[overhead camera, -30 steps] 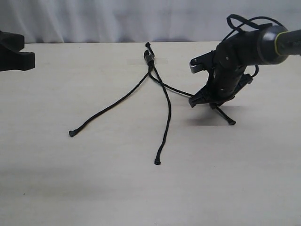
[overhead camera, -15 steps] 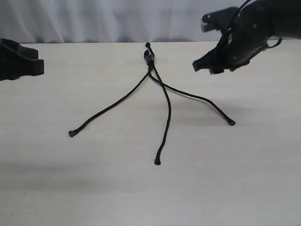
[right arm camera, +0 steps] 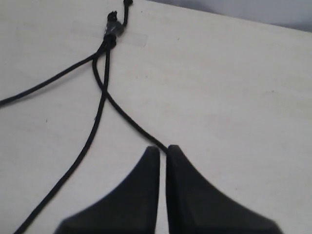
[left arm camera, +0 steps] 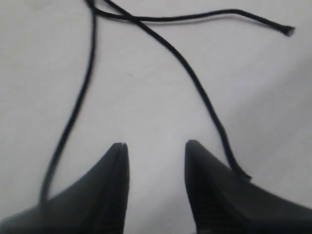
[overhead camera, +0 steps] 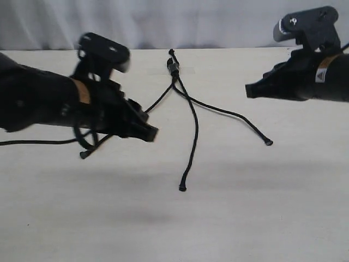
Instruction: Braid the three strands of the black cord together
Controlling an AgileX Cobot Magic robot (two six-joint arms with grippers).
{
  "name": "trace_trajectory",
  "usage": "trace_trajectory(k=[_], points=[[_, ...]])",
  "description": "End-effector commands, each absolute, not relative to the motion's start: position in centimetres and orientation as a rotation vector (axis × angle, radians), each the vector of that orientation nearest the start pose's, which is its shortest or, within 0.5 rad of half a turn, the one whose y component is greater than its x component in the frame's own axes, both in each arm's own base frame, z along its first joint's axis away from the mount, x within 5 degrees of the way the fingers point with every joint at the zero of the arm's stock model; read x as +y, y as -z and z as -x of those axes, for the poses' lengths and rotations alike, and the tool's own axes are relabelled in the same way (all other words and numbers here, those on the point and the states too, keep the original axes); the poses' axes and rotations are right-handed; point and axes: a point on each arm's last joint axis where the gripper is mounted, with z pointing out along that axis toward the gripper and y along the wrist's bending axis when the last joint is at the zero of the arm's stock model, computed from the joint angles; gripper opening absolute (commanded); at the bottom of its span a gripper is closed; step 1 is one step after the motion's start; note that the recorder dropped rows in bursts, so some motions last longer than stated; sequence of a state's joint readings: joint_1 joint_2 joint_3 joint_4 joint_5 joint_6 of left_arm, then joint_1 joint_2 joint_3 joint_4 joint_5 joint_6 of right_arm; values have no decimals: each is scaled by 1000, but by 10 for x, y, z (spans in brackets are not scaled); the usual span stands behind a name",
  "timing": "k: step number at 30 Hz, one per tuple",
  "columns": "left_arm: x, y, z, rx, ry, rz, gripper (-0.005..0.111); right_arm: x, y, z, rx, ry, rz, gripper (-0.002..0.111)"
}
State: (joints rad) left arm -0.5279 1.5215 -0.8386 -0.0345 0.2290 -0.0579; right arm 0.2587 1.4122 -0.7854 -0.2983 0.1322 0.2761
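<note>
Black cord [overhead camera: 173, 66]: 3 strands [overhead camera: 194, 123], tips nearward

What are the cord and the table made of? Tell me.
Cord: looks like woven textile, perhaps nylon; matte black, limp, with a faintly textured surface. Table: probably laminate or painted wood; smooth, matte, pale cream, with no clear grain.

left claw [overhead camera: 148, 132] moved in, right claw [overhead camera: 251, 90] withdrawn

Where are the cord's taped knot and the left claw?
taped knot [right arm camera: 112, 31]: right wrist view, on the knot's dark middle.
left claw [left arm camera: 156, 146]: left wrist view, midway between its fingertips.
</note>
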Motion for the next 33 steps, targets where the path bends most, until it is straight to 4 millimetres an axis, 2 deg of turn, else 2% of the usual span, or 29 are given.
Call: trace_trajectory(k=[1, 6, 9, 12, 18, 24, 26, 30, 33], points=[[-202, -187, -274, 2394, 316, -682, 37, 68, -224, -271, 2218, -113, 289, 4], [-240, -155, -287, 2421, 298, -830, 37, 46, -211, -267, 2270, -69, 209, 4], [-251, -139, -296, 2462, 275, -872, 37, 29, -203, -263, 2283, -45, 143, 4], [-256, -125, -303, 2494, 258, -892, 37, 19, -201, -263, 2269, -42, 87, 4], [-263, -108, -311, 2518, 239, -925, 37, 18, -202, -264, 2259, -50, 69, 4], [-264, -94, -309, 2532, 218, -977, 35, 19, -202, -264, 2256, -52, 69, 4], [-263, -92, -309, 2532, 195, -1009, 27, 19, -202, -264, 2254, -52, 69, 4], [-259, -90, -307, 2558, 148, -1069, 0, 19, -202, -264, 2252, -53, 69, 4], [-258, -92, -306, 2556, 132, -1089, 0, 19, -202, -264, 2252, -53, 69, 4]])
